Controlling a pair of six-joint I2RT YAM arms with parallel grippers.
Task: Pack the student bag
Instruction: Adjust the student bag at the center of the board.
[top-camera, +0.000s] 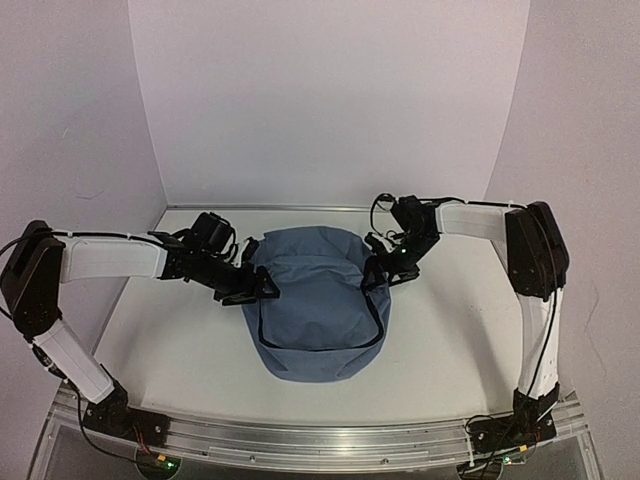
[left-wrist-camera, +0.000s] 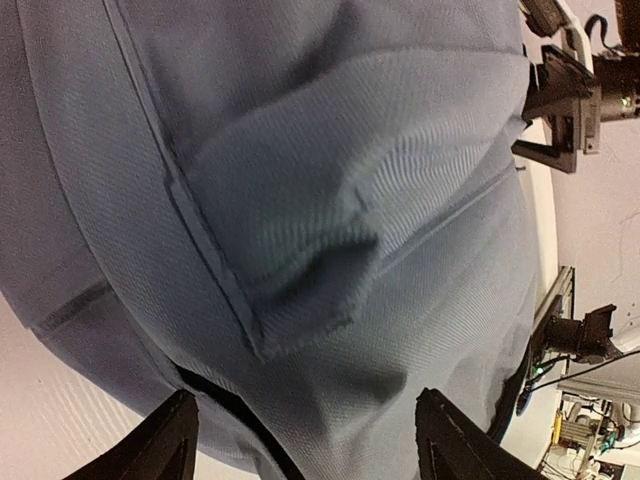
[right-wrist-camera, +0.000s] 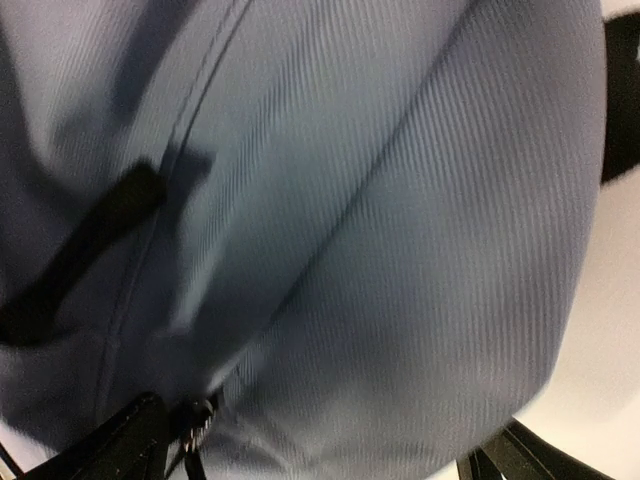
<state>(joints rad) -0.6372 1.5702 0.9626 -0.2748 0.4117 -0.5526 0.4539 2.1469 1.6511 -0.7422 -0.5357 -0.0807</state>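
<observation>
Entry: one soft slate-blue fabric student bag (top-camera: 318, 300), centre of the white desk (top-camera: 180, 350), flanked by both arms for packing.
From the near edge back: I log the bag's rounded end closest to the arm bases, with a dark zipper line looping its front panel. I see no opening and cannot tell the contents. Left gripper (top-camera: 262, 290) sits at the bag's left flank, jaws apart, fabric bulging before them but not pinched. Further back, right gripper (top-camera: 385, 272) sits at the right flank by the small metal zipper pull (right-wrist-camera: 198, 425), jaws spread wide and gripping nothing. I judge it is placed to start the zip.

Slate-blue student bag (top-camera: 318, 300) (finely ribbed weave), black straps (right-wrist-camera: 88, 242), white table (top-camera: 180, 340)
</observation>
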